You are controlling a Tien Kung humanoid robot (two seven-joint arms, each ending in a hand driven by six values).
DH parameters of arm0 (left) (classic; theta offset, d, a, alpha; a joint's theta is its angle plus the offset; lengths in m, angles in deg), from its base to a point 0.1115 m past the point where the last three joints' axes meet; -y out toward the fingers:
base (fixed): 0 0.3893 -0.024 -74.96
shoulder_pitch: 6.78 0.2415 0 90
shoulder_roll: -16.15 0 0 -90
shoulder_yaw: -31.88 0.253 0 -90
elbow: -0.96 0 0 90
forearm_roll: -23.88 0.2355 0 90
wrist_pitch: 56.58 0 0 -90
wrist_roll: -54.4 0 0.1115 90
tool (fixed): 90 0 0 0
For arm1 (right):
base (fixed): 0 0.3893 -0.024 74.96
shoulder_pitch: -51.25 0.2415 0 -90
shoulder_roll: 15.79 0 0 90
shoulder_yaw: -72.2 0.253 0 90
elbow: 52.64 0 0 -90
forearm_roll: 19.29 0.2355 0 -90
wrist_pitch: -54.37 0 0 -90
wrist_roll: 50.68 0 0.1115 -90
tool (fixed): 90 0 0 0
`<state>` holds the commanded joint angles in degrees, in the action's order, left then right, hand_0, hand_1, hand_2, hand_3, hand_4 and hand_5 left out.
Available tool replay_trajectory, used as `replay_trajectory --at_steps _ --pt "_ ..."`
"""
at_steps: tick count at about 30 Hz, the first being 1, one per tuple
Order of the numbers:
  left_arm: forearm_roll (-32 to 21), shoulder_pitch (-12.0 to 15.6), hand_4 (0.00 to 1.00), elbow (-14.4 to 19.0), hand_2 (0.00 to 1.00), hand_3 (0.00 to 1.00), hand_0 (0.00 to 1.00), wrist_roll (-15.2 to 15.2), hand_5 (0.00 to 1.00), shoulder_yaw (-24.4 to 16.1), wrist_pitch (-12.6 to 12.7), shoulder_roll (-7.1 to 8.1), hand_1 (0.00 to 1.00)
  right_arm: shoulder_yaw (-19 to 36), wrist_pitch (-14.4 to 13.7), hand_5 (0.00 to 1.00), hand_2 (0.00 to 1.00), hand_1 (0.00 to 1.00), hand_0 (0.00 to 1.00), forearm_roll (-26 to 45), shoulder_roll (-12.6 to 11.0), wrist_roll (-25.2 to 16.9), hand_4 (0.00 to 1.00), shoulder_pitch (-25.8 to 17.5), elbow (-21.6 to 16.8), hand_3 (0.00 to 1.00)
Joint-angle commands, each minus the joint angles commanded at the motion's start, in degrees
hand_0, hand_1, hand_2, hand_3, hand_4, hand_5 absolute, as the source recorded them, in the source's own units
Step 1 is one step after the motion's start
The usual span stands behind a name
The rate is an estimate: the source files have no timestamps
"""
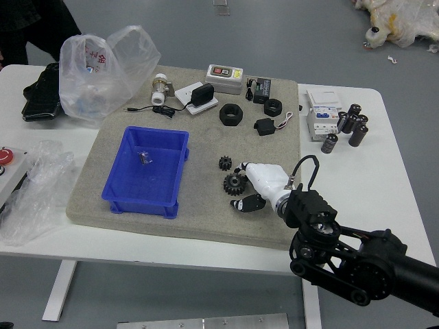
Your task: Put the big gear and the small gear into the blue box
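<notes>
My right hand [240, 186] is low over the mat, its white-covered finger and dark thumb tip spread on either side of the big black gear's right edge. The big gear [234, 184] lies flat on the mat and is not gripped. Just above it in the picture, the small gear [225, 163] lies apart from the hand. To the left stands the blue box [143, 179], with a small metallic piece inside and neither gear in it. My left arm does not show.
Black rings [231, 114], a small black motor [265, 127], an adapter [203, 94] and a grey device [225, 79] lie toward the back. Black cylinders [329, 143] and a white box [324, 122] stand right. A person in dark clothes [42, 26] is at the far left.
</notes>
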<state>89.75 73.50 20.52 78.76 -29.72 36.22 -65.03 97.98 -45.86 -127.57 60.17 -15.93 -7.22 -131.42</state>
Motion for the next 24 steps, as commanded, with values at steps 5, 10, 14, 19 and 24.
replay_trajectory --at_steps 5,10,14,19,24 --pt "0.0 0.1 0.726 0.0 0.584 0.690 0.647 -0.1 0.392 0.1 0.0 -0.02 0.627 -0.1 -2.7 0.139 0.368 0.404 0.239 0.7 0.2 -1.6 0.576 0.3 0.4 0.456" --pt "0.0 0.1 0.726 0.0 0.584 0.690 0.647 -0.1 0.392 0.1 0.0 -0.05 0.627 0.8 -4.8 0.184 0.362 0.396 0.234 1.0 0.5 -3.2 0.571 0.8 0.3 0.427" --pt "0.0 0.1 0.726 0.0 0.584 0.690 0.647 0.0 0.392 0.0 0.0 -0.06 0.627 1.8 -5.5 0.184 0.362 0.396 0.234 0.8 0.8 -3.7 0.571 2.2 -0.3 0.427" --pt "0.2 0.2 0.726 0.0 0.584 0.691 0.647 0.1 0.392 -0.1 0.0 -0.04 0.626 2.1 -5.8 0.196 0.358 0.393 0.233 0.2 1.6 -4.0 0.570 4.9 -0.7 0.414" --pt "0.4 0.1 0.727 0.0 0.584 0.690 0.647 0.1 0.393 -0.2 -0.1 0.00 0.626 0.8 -6.3 0.203 0.355 0.390 0.232 0.0 3.4 -4.5 0.572 8.6 0.1 0.412"
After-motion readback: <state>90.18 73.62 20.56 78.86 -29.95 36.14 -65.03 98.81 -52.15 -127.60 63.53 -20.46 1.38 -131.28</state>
